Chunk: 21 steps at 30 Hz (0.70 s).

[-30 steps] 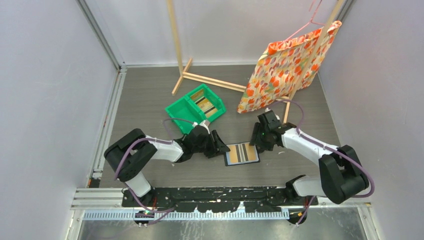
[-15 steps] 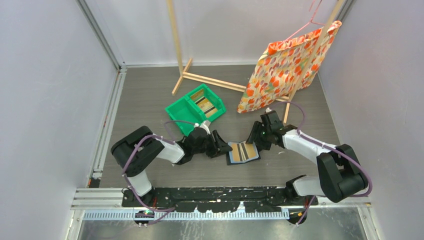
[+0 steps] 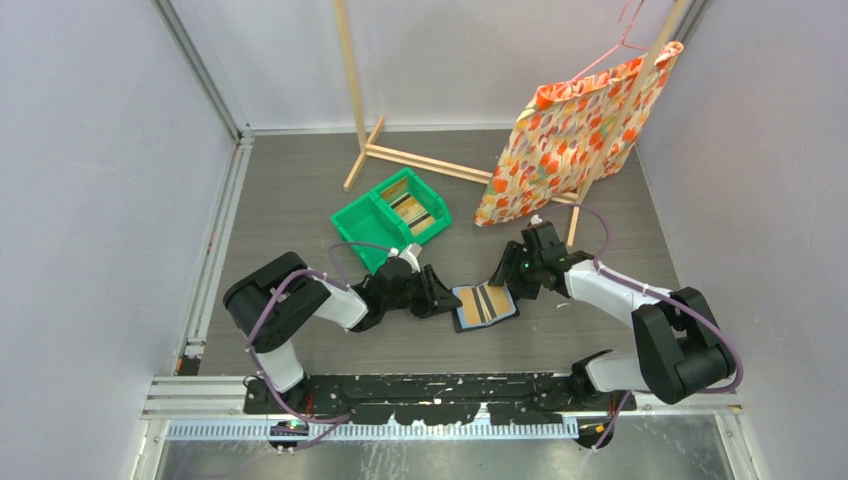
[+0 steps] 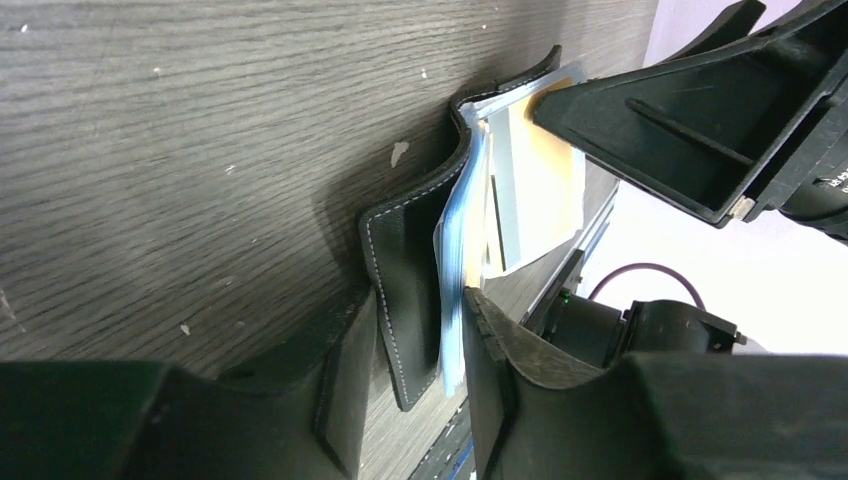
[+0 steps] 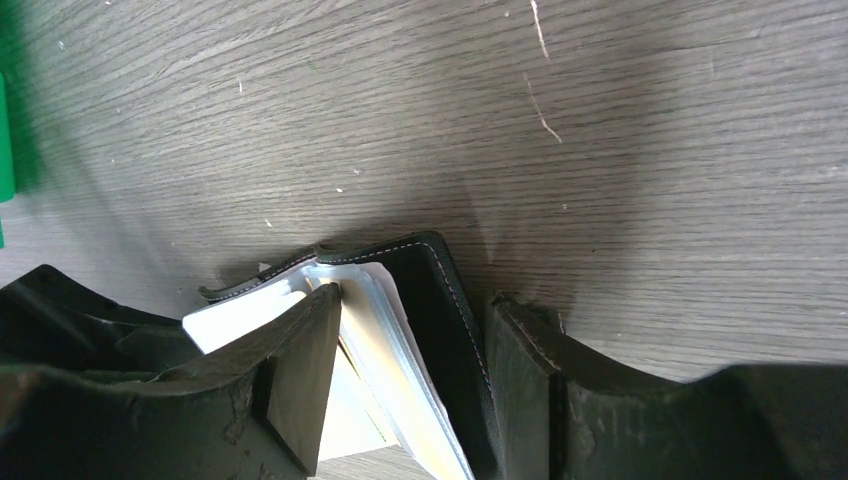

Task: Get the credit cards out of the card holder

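The card holder (image 4: 400,290) sits on the tabletop (image 3: 300,190) near the middle of its near edge, between the 2 arms. It is partly open and buckled, so its dark cover bows up off the wood instead of lying flat. The credit cards (image 3: 482,303) are tucked in its inner pockets, showing orange-tan faces with dark stripes from above. The left pincer (image 3: 440,297) is clenched on the card holder's left edge. In the left wrist view 1 of its fingers (image 4: 345,390) presses the stitched dark cover from outside, and the other bears on the pale blue pocket edges. The right pincer (image 3: 503,283) grasps the opposite, right edge. In the right wrist view 1 of its fingers (image 5: 300,380) lies inside the fold against the clear sleeves and cards, and the other stands just outside the black cover, seemingly touching it. The 2 pincers face each other across the card holder, close together. A green bin (image 3: 350,218) sits just beyond the left pincer, toward the tabletop's middle, with more striped tan cards in its far-right part. An orange flowered cloth (image 3: 580,130) hangs from a pink hanger on a wooden rack (image 3: 350,80) toward the far-right corner.
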{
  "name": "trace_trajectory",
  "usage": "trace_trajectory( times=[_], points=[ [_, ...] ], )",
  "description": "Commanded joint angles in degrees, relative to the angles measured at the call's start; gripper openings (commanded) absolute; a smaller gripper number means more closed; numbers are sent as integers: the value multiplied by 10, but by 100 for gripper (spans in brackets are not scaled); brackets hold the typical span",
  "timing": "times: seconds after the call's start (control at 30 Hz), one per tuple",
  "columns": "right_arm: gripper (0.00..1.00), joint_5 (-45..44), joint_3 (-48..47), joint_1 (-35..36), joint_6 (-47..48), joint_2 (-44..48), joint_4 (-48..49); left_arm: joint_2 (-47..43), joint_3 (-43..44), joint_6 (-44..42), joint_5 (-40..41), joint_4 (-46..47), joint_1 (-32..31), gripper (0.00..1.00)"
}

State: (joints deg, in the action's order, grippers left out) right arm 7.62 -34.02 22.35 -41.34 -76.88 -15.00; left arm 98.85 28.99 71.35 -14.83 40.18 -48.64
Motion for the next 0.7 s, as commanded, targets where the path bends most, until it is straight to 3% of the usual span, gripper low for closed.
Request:
trace_trajectory(
  times=[0.0, 0.3, 0.67],
  points=[
    [59, 7, 29, 4, -9, -24, -23, 17, 14, -14, -14, 11, -6, 36],
    [59, 8, 30, 4, -8, -23, -23, -27, -3, -16, 13, 3, -7, 33],
    [59, 8, 28, 3, -5, -22, -27, 117, -24, 85, -30, 292, -11, 30]
  ],
)
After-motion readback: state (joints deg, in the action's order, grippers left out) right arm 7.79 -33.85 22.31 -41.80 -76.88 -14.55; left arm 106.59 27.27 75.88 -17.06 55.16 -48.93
